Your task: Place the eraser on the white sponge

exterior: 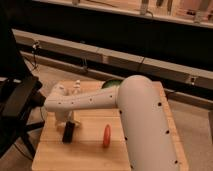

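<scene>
Gripper: hanging at the table's 8 o'clock, directly over the eraser. It is not gripping anything yet.
Eraser: sitting at 9 o'clock of the stick.
Sponge: partly hidden behind the arm.
Progress: placing is not yet done. The whole transfer is remaining.

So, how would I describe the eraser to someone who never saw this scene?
Find the wooden table, then the robot's pincer over its left part. The eraser lies just under it: a flat black block, unlike the red-orange stick beside it.
</scene>
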Action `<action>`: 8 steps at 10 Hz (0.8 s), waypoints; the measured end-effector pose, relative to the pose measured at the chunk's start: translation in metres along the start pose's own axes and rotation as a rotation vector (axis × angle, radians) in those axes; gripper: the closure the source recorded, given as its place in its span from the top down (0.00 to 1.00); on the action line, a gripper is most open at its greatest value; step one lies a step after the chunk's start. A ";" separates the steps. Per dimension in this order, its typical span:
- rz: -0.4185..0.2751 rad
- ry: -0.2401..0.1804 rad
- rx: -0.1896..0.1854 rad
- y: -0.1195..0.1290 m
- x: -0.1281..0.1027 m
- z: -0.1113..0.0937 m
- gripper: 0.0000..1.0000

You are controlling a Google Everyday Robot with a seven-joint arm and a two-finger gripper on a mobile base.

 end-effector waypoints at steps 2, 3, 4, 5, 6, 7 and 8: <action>-0.033 -0.007 0.000 -0.005 -0.002 0.000 0.46; -0.043 -0.015 0.002 -0.006 -0.003 0.002 0.37; -0.047 -0.022 0.002 -0.005 -0.004 0.004 0.27; -0.051 -0.027 0.001 -0.005 -0.004 0.005 0.18; -0.056 -0.033 0.000 -0.006 -0.005 0.007 0.08; -0.060 -0.035 0.000 -0.007 -0.005 0.008 0.02; -0.060 -0.035 0.000 -0.007 -0.006 0.008 0.00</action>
